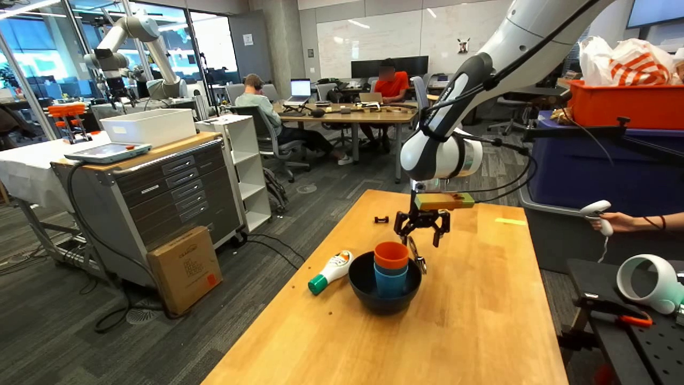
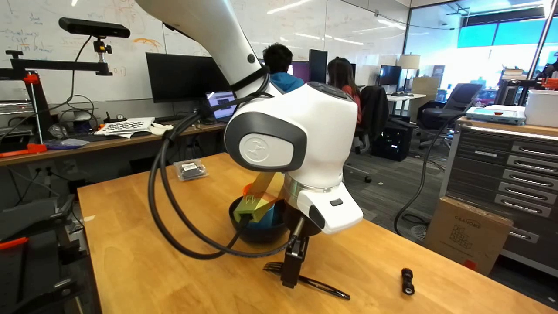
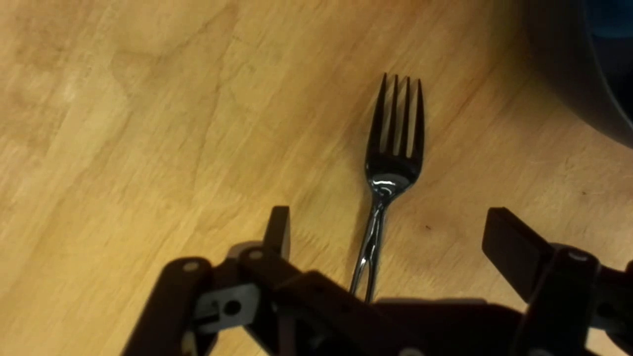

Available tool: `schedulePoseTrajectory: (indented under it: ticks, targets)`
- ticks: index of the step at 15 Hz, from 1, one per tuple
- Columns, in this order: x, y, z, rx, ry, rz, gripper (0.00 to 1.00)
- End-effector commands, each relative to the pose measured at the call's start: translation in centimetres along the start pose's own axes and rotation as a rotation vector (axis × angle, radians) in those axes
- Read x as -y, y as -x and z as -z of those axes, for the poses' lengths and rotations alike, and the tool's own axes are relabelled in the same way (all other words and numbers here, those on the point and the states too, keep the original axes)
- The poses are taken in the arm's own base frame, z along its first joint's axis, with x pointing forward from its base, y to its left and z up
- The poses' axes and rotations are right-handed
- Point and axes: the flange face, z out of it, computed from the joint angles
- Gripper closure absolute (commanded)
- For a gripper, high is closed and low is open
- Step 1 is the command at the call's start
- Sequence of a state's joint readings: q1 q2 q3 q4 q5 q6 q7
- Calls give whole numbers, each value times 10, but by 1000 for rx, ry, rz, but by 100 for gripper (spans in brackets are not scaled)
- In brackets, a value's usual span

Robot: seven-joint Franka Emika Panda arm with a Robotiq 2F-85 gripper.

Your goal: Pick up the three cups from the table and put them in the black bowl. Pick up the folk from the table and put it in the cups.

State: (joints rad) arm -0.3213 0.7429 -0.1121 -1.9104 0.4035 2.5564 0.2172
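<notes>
One bowl (image 1: 382, 306), holding stacked cups (image 1: 391, 276), orange above blue. One fork (image 3: 392, 173), on table (image 1: 481, 310) near bowl. One gripper (image 3: 389, 230), above fork, jaws spread wide.

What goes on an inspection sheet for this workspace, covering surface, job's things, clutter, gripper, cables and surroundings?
Surface: pale wooden table, small dark specks.
Job's things: orange cup nested in blue cup, inside black bowl; third cup hard to tell apart; fork lying beside the bowl.
Clutter: white-and-green bottle, small black part, clear packet.
Gripper: open, holding nothing; fork between its jaws in wrist view.
Cables: black cables loop out from the arm.
Surroundings: hand holding white controller beside the table; seated people; drawer cabinet.
</notes>
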Motion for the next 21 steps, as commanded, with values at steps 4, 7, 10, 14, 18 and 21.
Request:
schedulePoseTrajectory:
  ticks: [4, 7, 10, 14, 18, 21]
  targets:
    - [4, -5, -12, 34, 2, 13, 0]
    - [5, -5, -16, 43, 8, 16, 0]
    - [4, -7, -18, 48, 17, 19, 25]
    - [3, -9, -20, 52, 23, 22, 50]
    - [4, -9, -22, 55, 31, 29, 81]
    - [5, -8, -19, 50, 32, 33, 92]
